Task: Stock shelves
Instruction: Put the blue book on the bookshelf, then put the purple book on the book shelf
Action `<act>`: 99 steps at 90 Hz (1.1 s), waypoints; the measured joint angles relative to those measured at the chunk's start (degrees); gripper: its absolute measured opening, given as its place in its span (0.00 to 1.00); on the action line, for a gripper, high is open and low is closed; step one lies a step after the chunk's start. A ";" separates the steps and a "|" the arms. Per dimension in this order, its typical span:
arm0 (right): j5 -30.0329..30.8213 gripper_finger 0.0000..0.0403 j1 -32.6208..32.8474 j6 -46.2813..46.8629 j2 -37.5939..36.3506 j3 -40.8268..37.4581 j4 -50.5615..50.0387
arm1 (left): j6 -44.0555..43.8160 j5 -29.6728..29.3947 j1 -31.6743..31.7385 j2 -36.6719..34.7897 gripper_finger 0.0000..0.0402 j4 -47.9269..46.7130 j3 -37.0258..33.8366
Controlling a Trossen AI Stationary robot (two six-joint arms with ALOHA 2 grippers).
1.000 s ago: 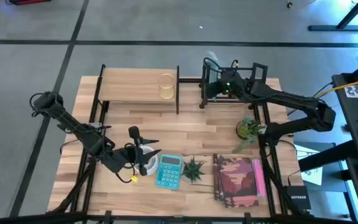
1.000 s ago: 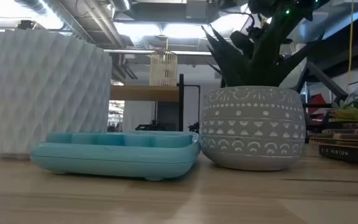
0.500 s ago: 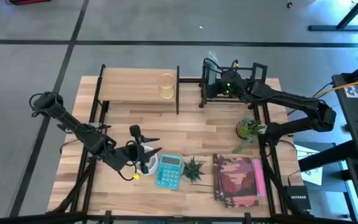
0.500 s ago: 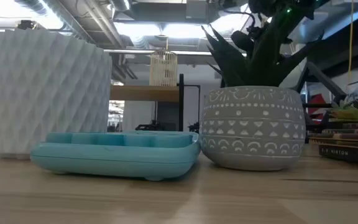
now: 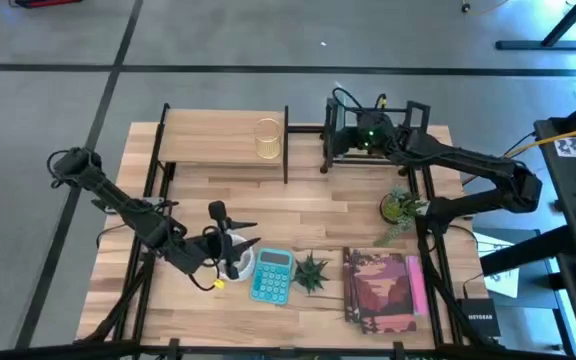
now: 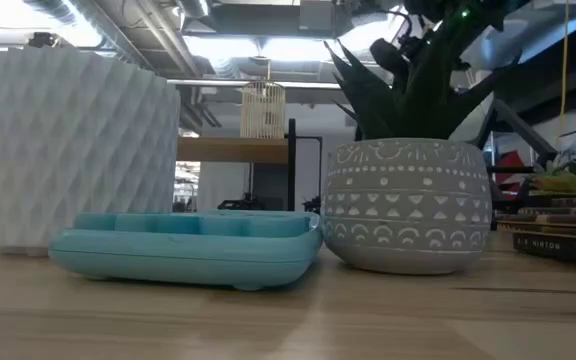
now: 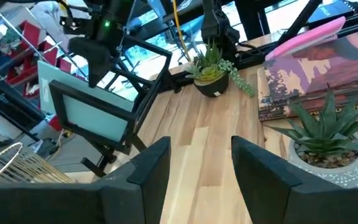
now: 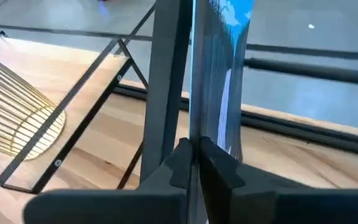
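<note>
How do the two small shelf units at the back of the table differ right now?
The wood-topped shelf has a solid light board on black legs; the black bar rack is an open metal frame. The shelf carries a gold wire basket; the rack has the right gripper at it, pinching a thin clear sheet. Both stand along the table's far edge.

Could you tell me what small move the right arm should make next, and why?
Probably lower a little and open. The right gripper is shut on a thin pale-blue panel, held upright at the black open-frame metal rack, not visibly resting there yet. The left gripper waits open near the teal calculator.
</note>
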 joint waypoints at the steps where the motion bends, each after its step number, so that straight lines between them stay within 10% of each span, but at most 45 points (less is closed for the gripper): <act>1: 0.00 0.01 0.01 0.00 0.13 0.00 -0.12 | -0.01 0.00 0.00 0.00 0.39 0.00 0.00; 37: -0.01 0.03 0.81 -1.79 1.22 0.07 -0.21 | -0.33 0.44 0.00 0.00 0.39 -0.45 -0.02; 75: -4.96 0.48 1.26 -8.41 -3.76 -0.09 -0.32 | -1.31 0.44 0.00 0.00 0.39 -1.49 -0.04; 99: -1.07 0.54 4.62 -14.09 -10.73 -0.07 -2.40 | -1.31 0.44 0.00 0.00 0.39 -1.45 -0.04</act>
